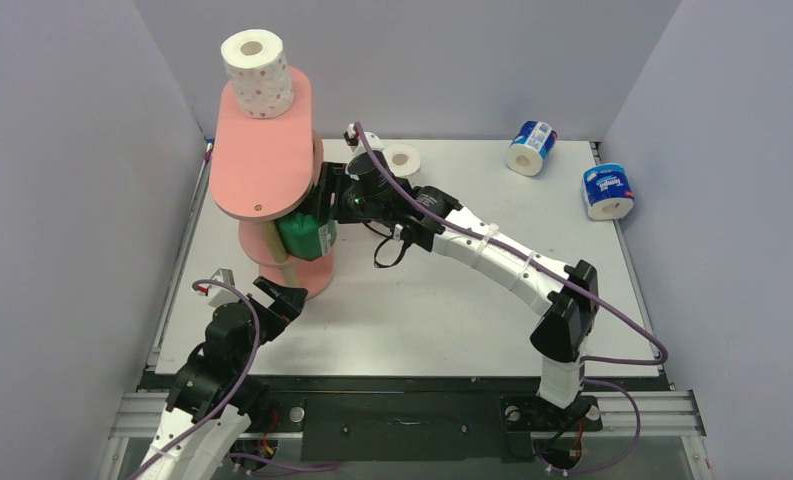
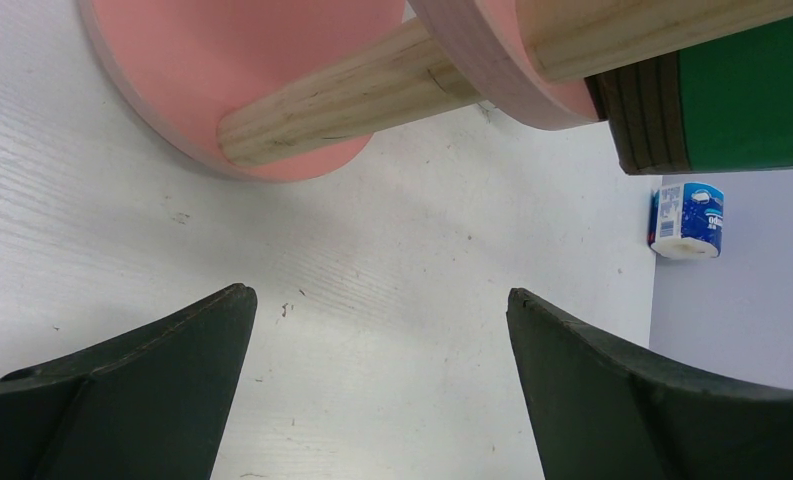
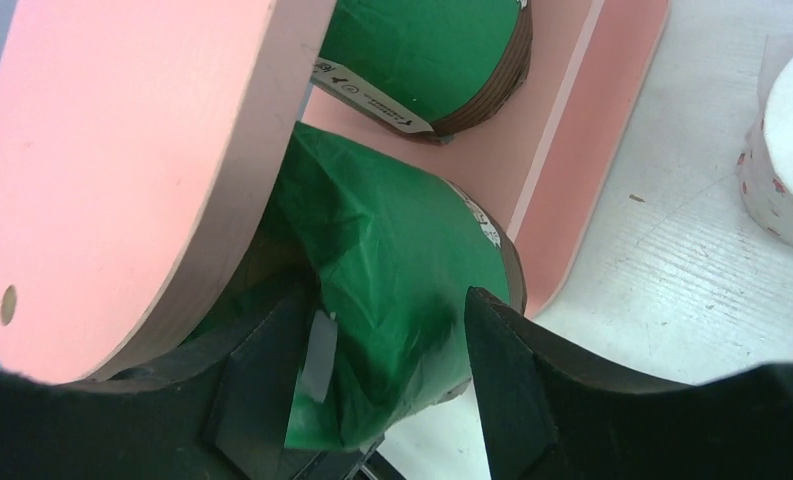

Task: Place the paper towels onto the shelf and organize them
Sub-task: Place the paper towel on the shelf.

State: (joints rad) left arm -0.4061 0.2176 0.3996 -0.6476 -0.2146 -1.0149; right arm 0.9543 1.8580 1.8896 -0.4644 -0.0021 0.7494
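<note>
Left fingers: spread wide, holding nothing, low over the surface by the shelf foot.
Right fingers: I see them astride a green-wrapped roll; gripping or loose, I cannot tell.
Shelf top: one red-dotted roll.
Tier below: second green roll.
Surface, far right: two blue-white rolls.

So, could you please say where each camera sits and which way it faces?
Top external: above and behind the arms, overlooking the white table and salmon-pink three-tier shelf; both arms show.
Left wrist: low over the table, facing the shelf's foot; open left end effector shows.
Right wrist: close against the shelf; right end effector flanks a green-wrapped brown paper roll.
Shared: the shelf.
</note>
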